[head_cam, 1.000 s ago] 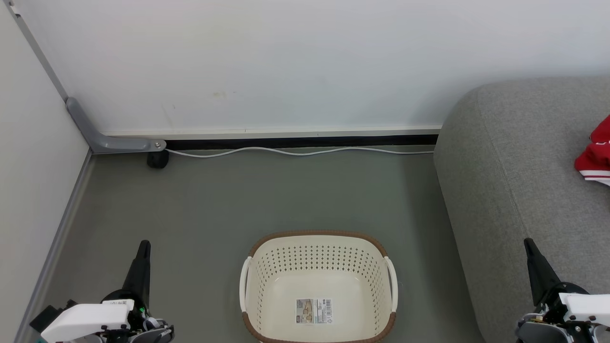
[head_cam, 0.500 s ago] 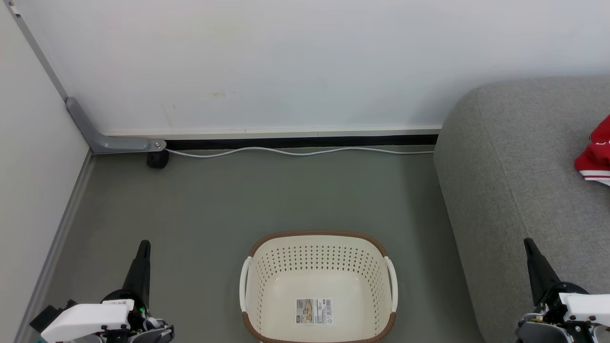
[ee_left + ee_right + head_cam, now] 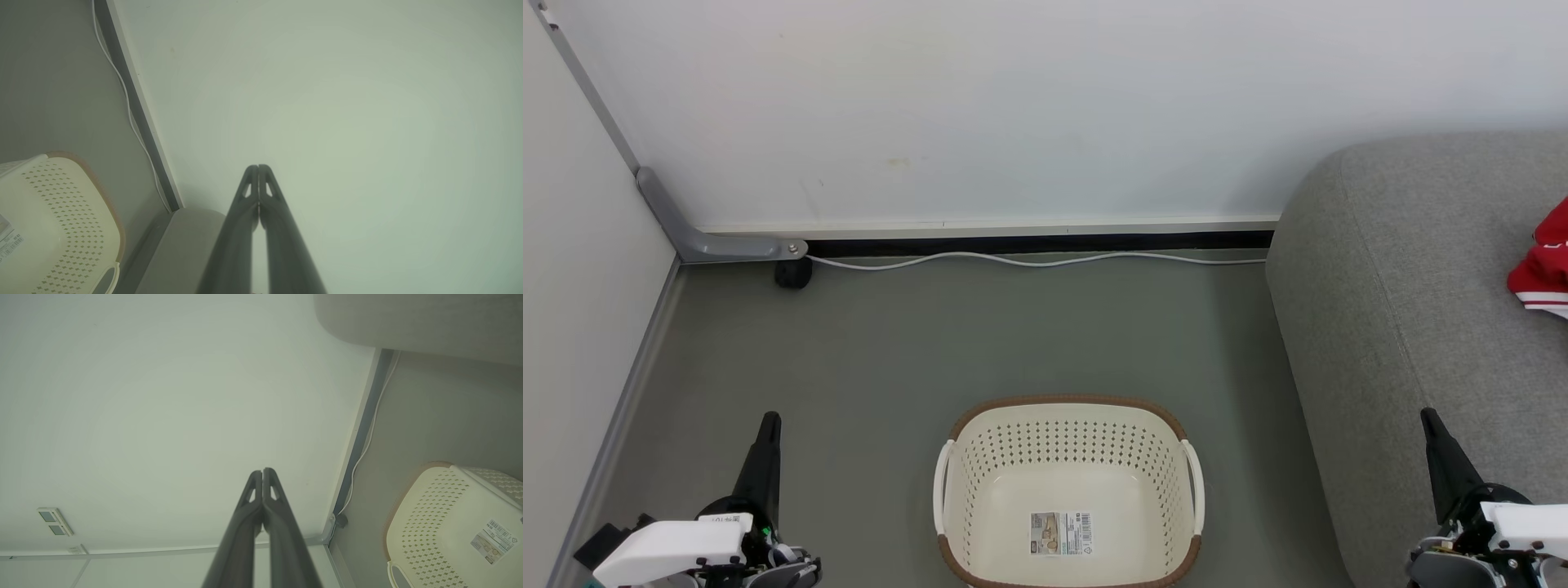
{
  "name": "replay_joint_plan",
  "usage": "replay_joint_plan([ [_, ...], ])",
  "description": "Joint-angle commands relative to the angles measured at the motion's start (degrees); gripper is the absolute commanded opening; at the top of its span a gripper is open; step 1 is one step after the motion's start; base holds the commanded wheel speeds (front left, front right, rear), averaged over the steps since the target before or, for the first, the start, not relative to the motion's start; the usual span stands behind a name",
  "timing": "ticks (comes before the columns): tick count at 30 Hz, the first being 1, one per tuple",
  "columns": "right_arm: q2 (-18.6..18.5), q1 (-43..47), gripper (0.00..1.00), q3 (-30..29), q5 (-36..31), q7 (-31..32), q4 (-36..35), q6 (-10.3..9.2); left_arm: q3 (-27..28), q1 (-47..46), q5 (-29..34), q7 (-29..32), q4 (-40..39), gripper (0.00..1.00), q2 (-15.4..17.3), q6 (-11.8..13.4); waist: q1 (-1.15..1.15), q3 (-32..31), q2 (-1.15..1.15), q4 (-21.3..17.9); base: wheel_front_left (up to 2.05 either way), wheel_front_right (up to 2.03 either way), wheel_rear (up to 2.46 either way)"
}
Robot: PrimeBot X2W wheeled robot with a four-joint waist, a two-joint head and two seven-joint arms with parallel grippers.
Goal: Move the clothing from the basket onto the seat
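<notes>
Grey flooring (image 3: 980,327) is shown below a white wall (image 3: 1013,106). Red clothing (image 3: 1543,265) is seen on the grey seat (image 3: 1405,310) at three o'clock, and the basket (image 3: 1068,402) is set at six o'clock. Fingers are pressed together, empty, on the left gripper (image 3: 769,419) at seven and the right gripper (image 3: 1427,415) at five.
</notes>
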Motion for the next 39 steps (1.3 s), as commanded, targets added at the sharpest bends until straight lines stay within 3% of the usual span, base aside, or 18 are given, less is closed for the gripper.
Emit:
replay_joint_plan([
  [1, -0.6, -2.5, 0.00, 1.0, 0.6, 0.5, -1.8, 0.25, 1.9, -3.3, -0.2, 0.4, -1.6, 0.00, 1.0, -0.4, 0.00, 0.0, 0.00, 0.0, 0.00, 0.00, 0.00],
  [39, -0.6, -2.5, 0.00, 1.0, 0.6, 0.5, -1.8, 0.25, 1.9, -3.3, -0.2, 0.4, -1.6, 0.00, 1.0, -0.4, 0.00, 0.0, 0.00, 0.0, 0.00, 0.00, 0.00],
])
